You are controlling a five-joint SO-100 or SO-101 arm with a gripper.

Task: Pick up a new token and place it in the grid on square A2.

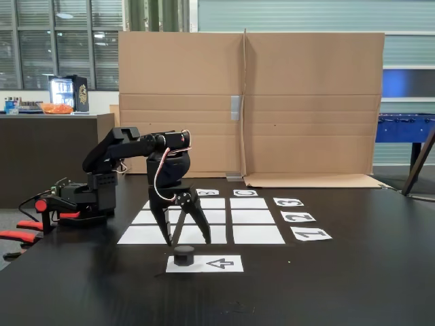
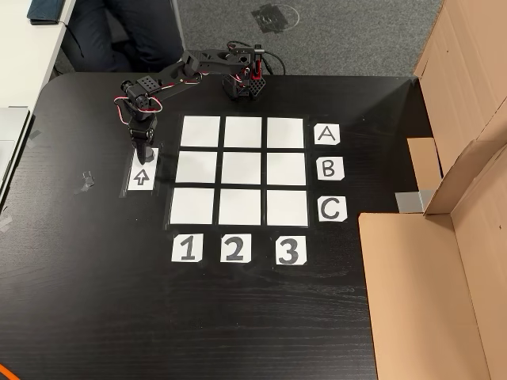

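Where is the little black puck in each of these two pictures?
Fixed view: the token sits low and left of centre, on the left end of the arrow sheet, under the open gripper.
Other view: upper left, partly hidden by the gripper, at the arrow sheet's top end.
Shared landmark: the arrow sheet beside the grid.

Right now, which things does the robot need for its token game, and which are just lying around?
Needed: the gripper, the token, the grid, square A2.

Just lying around: the arrow sheet, the cardboard wall, the blue table football.
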